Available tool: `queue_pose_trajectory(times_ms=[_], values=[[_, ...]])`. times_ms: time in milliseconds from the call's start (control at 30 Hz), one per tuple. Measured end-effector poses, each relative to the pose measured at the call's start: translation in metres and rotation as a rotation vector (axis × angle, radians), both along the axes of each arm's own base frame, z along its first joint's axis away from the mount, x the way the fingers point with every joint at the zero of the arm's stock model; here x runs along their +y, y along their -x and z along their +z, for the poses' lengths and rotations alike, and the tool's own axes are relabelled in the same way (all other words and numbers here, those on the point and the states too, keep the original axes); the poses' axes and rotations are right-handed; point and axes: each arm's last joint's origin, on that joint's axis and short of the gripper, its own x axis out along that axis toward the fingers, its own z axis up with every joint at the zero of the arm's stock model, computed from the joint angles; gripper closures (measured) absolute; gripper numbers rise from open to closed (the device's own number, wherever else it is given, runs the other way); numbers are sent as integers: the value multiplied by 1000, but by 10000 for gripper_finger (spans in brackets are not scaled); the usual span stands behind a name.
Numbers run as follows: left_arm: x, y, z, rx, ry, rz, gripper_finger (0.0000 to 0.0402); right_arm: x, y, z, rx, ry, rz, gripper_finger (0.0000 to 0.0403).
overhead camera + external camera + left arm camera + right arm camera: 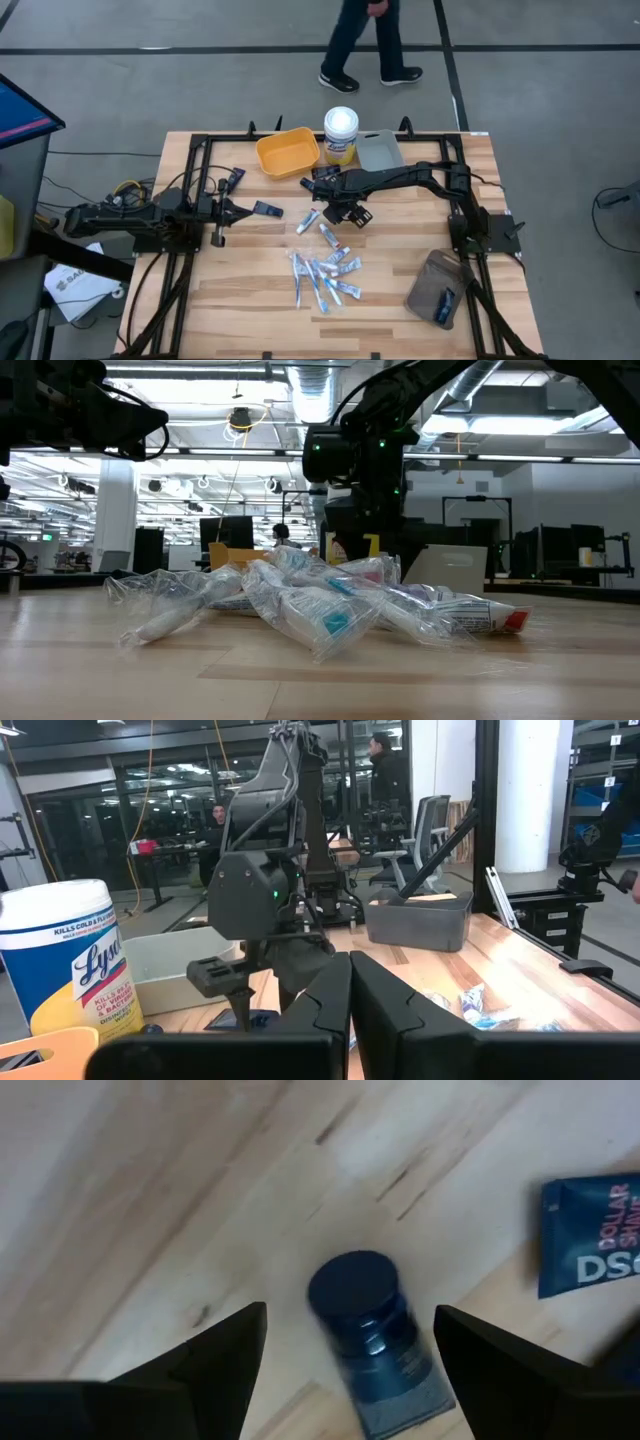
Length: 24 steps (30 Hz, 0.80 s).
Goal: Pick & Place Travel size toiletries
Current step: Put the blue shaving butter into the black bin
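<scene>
right gripper: reaching down over the middle of the table, fingers spread wide, nothing pinched; its wrist view is showing a dark navy tube lying on the wood between the two fingers, cap end pointing away.
left gripper: waiting at the left side of the table, fingers pressed together, holding nothing.
toiletries: main pile of white-and-blue tubes lying in clear wrappers near the front centre; a few singles lying just beside the right gripper; a navy packet near the navy tube.
bins: yellow tray and grey tray sitting at the back edge, a Lysol canister standing between them.
other: dark grey bin standing front right; a person is walking past beyond the table.
step, judged: reaching down to grab the navy tube, fingers already around it.
risk: tube is round and slick, so closing off-centre is likely squirting it sideways.
risk: fingers coming down too low are scraping wood; the packet lying close by is getting nudged or caught too.
</scene>
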Motion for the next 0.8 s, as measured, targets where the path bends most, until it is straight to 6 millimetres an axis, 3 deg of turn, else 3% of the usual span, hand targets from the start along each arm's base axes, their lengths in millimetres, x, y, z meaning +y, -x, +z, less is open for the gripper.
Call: queue_pose_trajectory(times_ms=[167, 433, 667, 800], values=[[0, 0, 0, 0, 0, 0, 401, -2, -2, -3, -11, -7, -3, 144], [0, 0, 0, -2, 0, 0, 401, -15, 1, -4, -24, -77, -63, 287], [0, 0, 1, -5, 0, 0, 401, -12, 1, -2, -27, -76, -102, 289], [0, 0, 1, -6, 0, 0, 401, -7, -2, 19, -101, -98, -160, 289]])
